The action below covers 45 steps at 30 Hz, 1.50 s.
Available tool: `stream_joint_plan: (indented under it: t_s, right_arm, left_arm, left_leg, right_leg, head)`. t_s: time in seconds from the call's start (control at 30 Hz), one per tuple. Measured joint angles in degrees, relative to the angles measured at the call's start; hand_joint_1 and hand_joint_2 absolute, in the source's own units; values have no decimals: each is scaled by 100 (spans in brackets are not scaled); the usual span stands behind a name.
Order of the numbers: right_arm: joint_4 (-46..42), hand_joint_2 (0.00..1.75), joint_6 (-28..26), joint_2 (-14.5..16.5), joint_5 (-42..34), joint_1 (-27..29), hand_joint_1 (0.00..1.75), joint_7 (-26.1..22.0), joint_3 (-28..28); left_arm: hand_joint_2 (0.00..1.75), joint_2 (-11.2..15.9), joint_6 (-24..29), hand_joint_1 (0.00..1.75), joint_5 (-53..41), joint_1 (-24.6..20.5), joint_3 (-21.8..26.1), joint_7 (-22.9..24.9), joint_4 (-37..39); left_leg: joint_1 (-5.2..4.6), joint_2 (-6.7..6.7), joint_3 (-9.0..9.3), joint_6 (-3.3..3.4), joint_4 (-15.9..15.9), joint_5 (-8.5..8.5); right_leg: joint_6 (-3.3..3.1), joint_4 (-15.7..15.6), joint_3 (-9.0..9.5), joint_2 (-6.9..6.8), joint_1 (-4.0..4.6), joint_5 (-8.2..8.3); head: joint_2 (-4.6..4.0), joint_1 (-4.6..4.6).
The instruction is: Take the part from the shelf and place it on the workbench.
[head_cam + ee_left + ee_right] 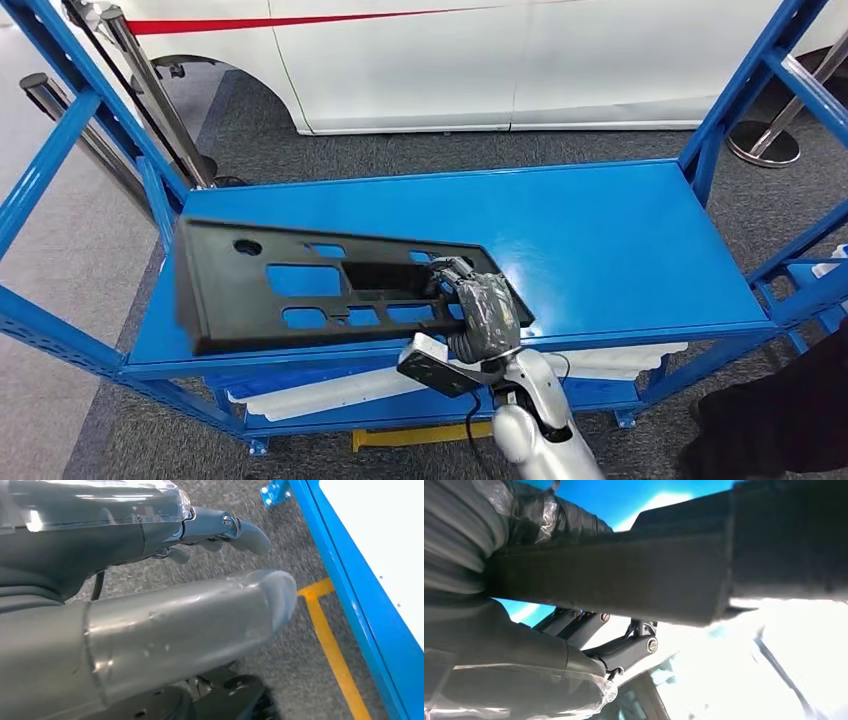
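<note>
The part (300, 285) is a long flat black plastic panel with several cut-outs. It is lifted and tilted above the blue shelf (620, 240), reaching out to the left. My right hand (482, 312) grips it at its right end, thumb and fingers wrapped around the edge. Close up in the right wrist view, the dark panel bar (624, 575) runs across with my right hand's fingers (624, 650) clamped under it. My left hand (165, 610) hangs over grey carpet beside the shelf frame, thumb and fingers apart, nothing in it.
Blue uprights (60, 150) frame the shelf on both sides. A white car (450, 60) stands behind it, with stanchion posts (150, 90) at left and a base (765, 145) at right. White sheets lie on the lower shelf (330, 390). A dark-clothed person (790, 410) stands at lower right.
</note>
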Motion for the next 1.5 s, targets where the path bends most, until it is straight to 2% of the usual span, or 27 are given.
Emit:
stream_joint_plan:
  t_s: [0.03,0.07,0.1,0.17,0.23,0.27,0.4,0.47,0.53,0.57,0.6,0.63,0.7,0.77,0.87,0.93,0.97,1.03,1.07,1.1,1.13,1.2,1.27,1.33,1.4,1.43,1.5]
  right_arm:
    - [-391,175,-97,-2,-315,92,175,-94,62]
    - [-749,175,-159,-11,-549,164,175,-149,115]
    - [-1063,175,-195,-26,-729,227,175,-192,152]
    - [-1622,175,-231,-70,-1077,346,175,-315,199]
    - [-2118,175,-234,-131,-1419,448,175,-432,223]
    - [-2340,175,-223,-164,-1563,496,175,-463,231]
    - [-2966,175,-105,-290,-1993,727,175,-546,205]
    - [-3147,175,0,-338,-2198,822,175,-568,170]
    - [-3221,175,146,-374,-2442,953,175,-524,123]
    - [-3234,175,218,-390,-2567,1034,175,-490,98]
    - [-3241,175,271,-402,-2669,1105,175,-460,76]
    - [-3247,175,303,-411,-2742,1157,175,-443,55]
    - [-3275,175,327,-419,-2812,1203,175,-439,21]
    - [-3296,175,371,-421,-2846,1242,175,-432,-3]
    - [-3299,175,522,-421,-2875,1358,175,-452,-25]
    - [-3299,175,590,-420,-2878,1408,175,-506,-30]
    - [-3299,175,602,-419,-2877,1423,175,-526,-30]
    - [-3298,175,608,-420,-2876,1462,175,-542,-30]
    - [-3297,175,610,-420,-2876,1483,175,-544,-30]
    - [-3296,175,621,-421,-2876,1500,175,-549,-30]
    - [-3295,175,661,-421,-2887,1513,175,-564,-30]
    - [-3294,175,842,-421,-2951,1544,175,-648,-30]
    - [-3290,175,1048,-421,-3023,1605,175,-797,-30]
    - [-3276,175,1164,-423,-3042,1688,175,-961,-18]
    - [-3266,175,1209,-430,-3044,1764,175,-1078,1]
    - [-3266,175,1215,-436,-3049,1790,175,-1112,7]
    - [-3264,175,1212,-457,-3067,1828,175,-1142,10]
  left_arm:
    - [0,-3,4,0,28,13,0,-17,0]
    - [0,-5,6,0,51,31,0,-28,0]
    - [0,-7,7,0,77,50,0,-36,0]
    - [0,-4,10,0,125,72,2,-61,0]
    - [0,1,13,0,174,70,5,-85,0]
    - [0,2,14,0,198,69,8,-97,0]
    - [0,-17,67,0,232,85,11,-149,0]
    - [0,-33,102,0,237,78,11,-164,0]
    - [0,-35,121,0,285,76,13,-171,0]
    - [0,-35,121,0,320,79,15,-173,0]
    - [0,-36,116,0,353,81,19,-174,0]
    - [0,-38,111,0,380,82,24,-174,0]
    - [0,-46,99,0,409,79,36,-173,0]
    - [0,-52,92,0,431,73,48,-150,1]
    - [0,-52,118,0,505,70,64,-62,3]
    - [0,-53,129,0,547,67,84,-25,5]
    - [0,-54,131,0,554,66,95,-15,7]
    - [0,-55,133,0,558,67,109,-4,7]
    - [0,-55,133,0,558,70,110,-1,7]
    - [0,-55,134,0,559,73,111,3,7]
    - [0,-54,134,0,560,74,111,9,7]
    - [0,-51,124,0,558,69,112,18,9]
    - [0,-45,102,0,553,62,112,17,12]
    - [0,-40,81,0,566,61,112,18,14]
    - [0,-39,56,0,593,66,112,28,14]
    - [0,-36,42,0,604,66,112,32,14]
    - [0,-21,14,0,616,62,113,36,15]
  left_leg:
    - [0,0,-174,-9,366,-144]
    - [0,1,-275,-13,584,-187]
    - [0,1,-266,-7,566,-105]
    - [-2,1,51,34,-84,292]
    - [-28,-2,395,90,-796,551]
    - [-43,-5,472,113,-964,583]
    - [-43,-8,495,216,-1062,618]
    - [-19,9,507,283,-1108,654]
    - [-28,17,499,306,-1109,655]
    - [-31,17,496,310,-1107,653]
    - [-33,14,496,308,-1103,651]
    - [-33,10,499,303,-1097,647]
    - [-36,5,507,272,-1075,627]
    - [-59,4,499,217,-1041,597]
    - [-60,5,490,119,-1039,577]
    - [-43,6,425,64,-874,443]
    - [-39,6,314,46,-622,286]
    - [-37,6,-35,20,143,-86]
    - [-37,6,-189,15,462,-190]
    - [-39,6,-261,20,604,-186]
    - [-42,6,-221,37,512,-68]
    - [-62,3,125,112,-229,336]
    - [-99,-4,422,187,-867,582]
    - [-132,-17,465,226,-991,619]
    - [-112,-12,454,277,-1059,687]
    - [-96,-1,447,312,-1103,732]
    - [-85,24,393,364,-1146,812]
  right_leg:
    - [-6,8,-8,-7,8,-5]
    - [-11,16,-13,-12,15,-11]
    - [-12,25,-14,-10,20,-17]
    - [3,44,-3,0,23,-37]
    - [47,66,-1,5,43,-58]
    - [76,73,-6,5,49,-61]
    - [208,123,-31,7,33,-107]
    - [255,548,-221,7,23,-386]
    - [287,1296,-573,6,11,-746]
    - [300,1573,-707,5,2,-827]
    - [308,1653,-748,4,-7,-796]
    - [310,1502,-676,2,-16,-656]
    - [290,738,-298,-5,-26,-275]
    - [248,181,-36,-6,-14,-97]
    - [152,92,-17,1,5,-94]
    - [74,59,-2,-5,-9,-78]
    - [44,44,6,-12,-17,-73]
    - [9,44,7,-20,1,-79]
    - [2,46,8,-21,14,-83]
    - [-4,50,12,-18,27,-85]
    - [-8,56,20,-15,37,-85]
    - [-6,67,44,-5,51,-88]
    - [27,84,37,-4,69,-87]
    - [88,81,14,-8,69,-62]
    - [156,82,3,-6,68,-76]
    - [186,160,-28,-5,70,-174]
    - [235,647,-210,-4,48,-589]
  head:
    - [0,0]
    - [0,0]
    - [0,0]
    - [0,0]
    - [0,1]
    - [0,1]
    - [0,1]
    - [0,1]
    - [0,0]
    - [0,1]
    - [0,1]
    - [0,1]
    - [0,2]
    - [0,1]
    - [0,0]
    - [0,-2]
    - [0,-2]
    - [0,-3]
    - [0,-2]
    - [0,-3]
    - [0,-3]
    - [0,-3]
    - [0,-2]
    - [0,-2]
    - [0,-1]
    - [0,0]
    - [0,1]
